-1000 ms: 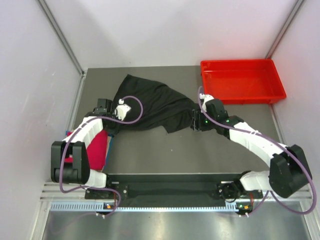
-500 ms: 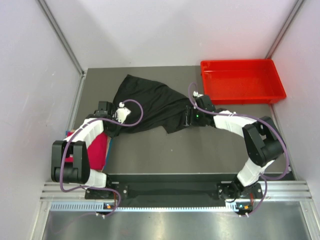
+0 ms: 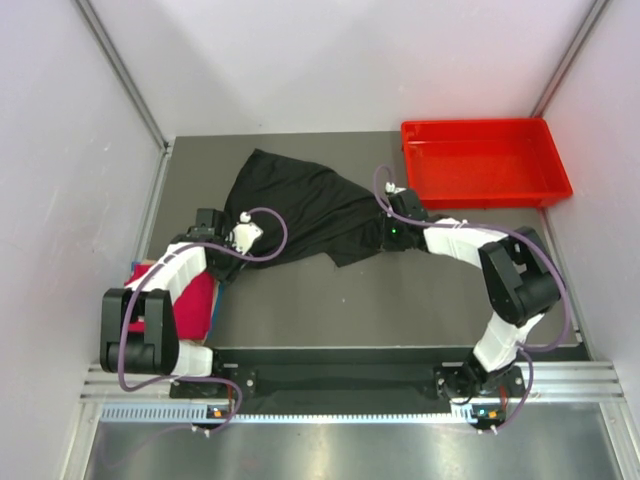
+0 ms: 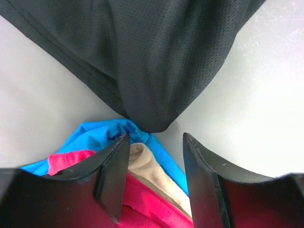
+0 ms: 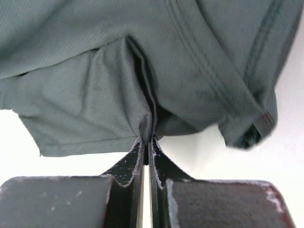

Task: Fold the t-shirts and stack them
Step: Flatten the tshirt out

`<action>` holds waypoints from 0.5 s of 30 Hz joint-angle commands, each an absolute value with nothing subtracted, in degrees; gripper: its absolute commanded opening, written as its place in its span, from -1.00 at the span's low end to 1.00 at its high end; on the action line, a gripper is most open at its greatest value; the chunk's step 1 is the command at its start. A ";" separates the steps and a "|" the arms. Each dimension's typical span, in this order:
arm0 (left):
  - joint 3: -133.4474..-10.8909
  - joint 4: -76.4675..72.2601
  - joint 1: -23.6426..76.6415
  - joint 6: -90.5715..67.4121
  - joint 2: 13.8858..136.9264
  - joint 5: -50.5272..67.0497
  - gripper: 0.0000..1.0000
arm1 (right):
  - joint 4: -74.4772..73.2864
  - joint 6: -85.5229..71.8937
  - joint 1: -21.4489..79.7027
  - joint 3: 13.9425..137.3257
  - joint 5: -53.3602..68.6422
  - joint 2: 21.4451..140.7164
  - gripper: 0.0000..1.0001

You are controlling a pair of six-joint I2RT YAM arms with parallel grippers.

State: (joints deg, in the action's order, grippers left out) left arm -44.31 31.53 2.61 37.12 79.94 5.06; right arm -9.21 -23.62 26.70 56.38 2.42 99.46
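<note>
One black shirt (image 3: 300, 205): rumpled and unfolded on the table (image 3: 400, 300), its long axis running left to right between the two hands.
Right hand (image 5: 146, 142): clamped tight on a pinched ridge at the shirt's right edge, and the cloth fans out beyond the fingertips.
Left hand (image 4: 154, 142): jaws about halfway apart with nothing gripped. The shirt's near-left corner comes to a point just ahead of the gap.
Key relation: the shirt lies straight beyond both hands, but only the right has it. The left corner, dead ahead of the left hand, looks like the next grab.
Pile: red shirt (image 3: 200, 300), blue shirt (image 4: 102, 133) and a tan cloth (image 4: 142, 159) are bunched under the left hand, and the black corner touches the blue.
Tray (image 3: 480, 165): far right, close beside the shirt's right end.
</note>
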 commanded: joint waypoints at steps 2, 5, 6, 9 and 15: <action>-42.89 30.77 2.37 38.85 78.22 3.53 0.08 | -10.63 -22.41 25.31 54.33 0.97 91.69 -1.00; -42.71 30.15 2.37 39.02 78.22 3.43 0.09 | -12.65 -22.33 24.26 49.06 0.97 82.22 -1.00; -42.80 29.80 2.37 39.02 78.05 3.86 0.10 | -13.27 -22.50 24.08 47.82 0.88 80.35 -1.00; -43.68 30.67 2.46 39.37 77.78 6.49 0.13 | -16.43 -23.37 24.17 43.69 1.32 73.67 -1.00; -45.18 35.15 4.74 40.25 77.00 15.90 0.27 | -24.34 -23.47 23.38 41.31 -2.00 63.21 -1.00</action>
State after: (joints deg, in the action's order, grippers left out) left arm -43.44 32.49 3.11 38.94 79.29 9.76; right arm -19.64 -23.18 24.43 41.47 1.04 67.57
